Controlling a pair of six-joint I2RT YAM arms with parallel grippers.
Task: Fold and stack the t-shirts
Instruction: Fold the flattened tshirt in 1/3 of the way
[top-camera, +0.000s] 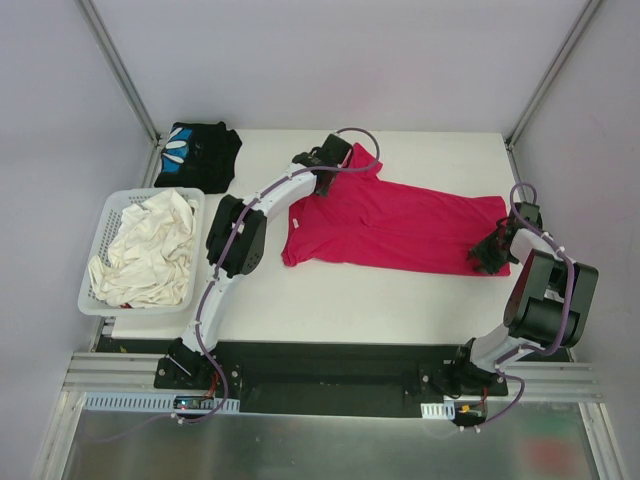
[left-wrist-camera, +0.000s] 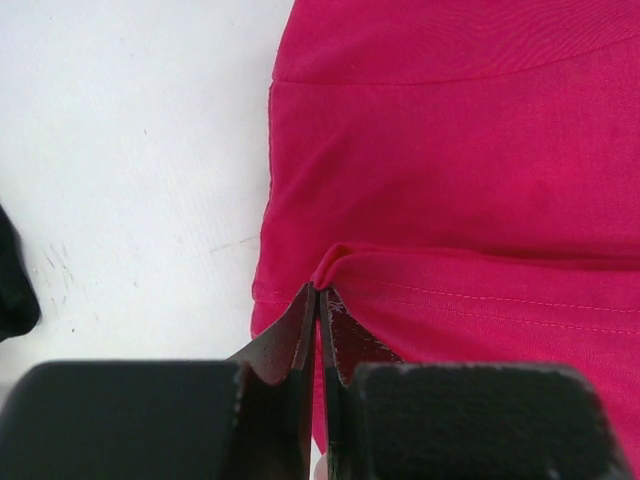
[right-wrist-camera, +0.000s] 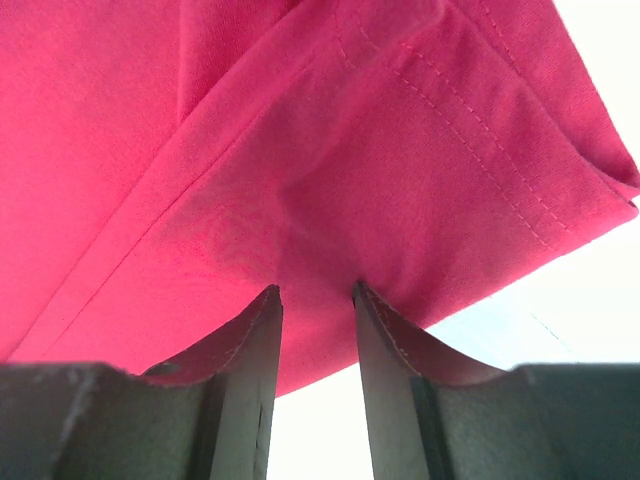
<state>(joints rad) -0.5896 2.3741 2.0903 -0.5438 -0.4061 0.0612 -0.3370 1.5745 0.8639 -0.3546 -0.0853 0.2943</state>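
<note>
Magenta t-shirt (top-camera: 400, 225): left gripper (left-wrist-camera: 318, 292) jaws clamp a stitched fold; right gripper (right-wrist-camera: 315, 290) jaws stand apart at the hem. Lift now and you drag it askew.

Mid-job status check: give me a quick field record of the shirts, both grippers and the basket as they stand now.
magenta shirt: spread out on the table, folded lengthwise
black shirt: at the far left corner, apart from both grippers
left gripper: shut on a fold at the magenta shirt's edge
right gripper: at the hem corner, jaws parted, grip unclear
basket: left of the table, holds white cloth
stack: not started
</note>
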